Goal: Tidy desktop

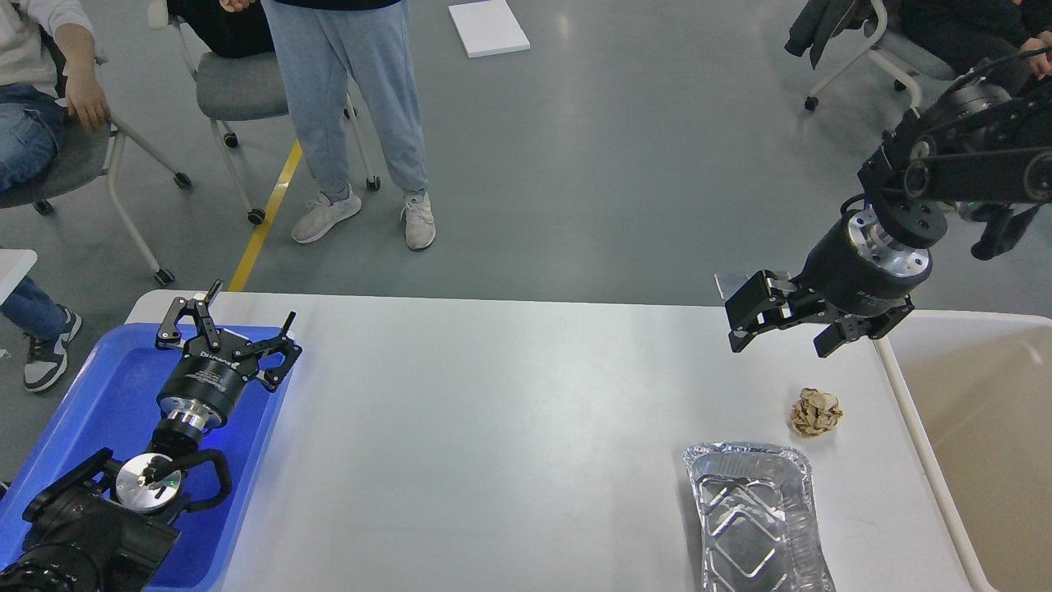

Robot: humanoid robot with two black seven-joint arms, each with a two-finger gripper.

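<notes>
head view: white desktop [509, 427] fills the middle, grey floor beyond. foil tray [752, 514] at near edge, crumpled paper [816, 412] by right edge. blue tray [107, 395] left, beige bin [978, 427] right. left gripper [230, 329] spread open, right gripper [768, 316] open, both empty.

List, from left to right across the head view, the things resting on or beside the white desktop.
Blue tray → left gripper held over the tray's right part → bare white desktop → foil tray → crumpled paper ball → beige bin.
</notes>
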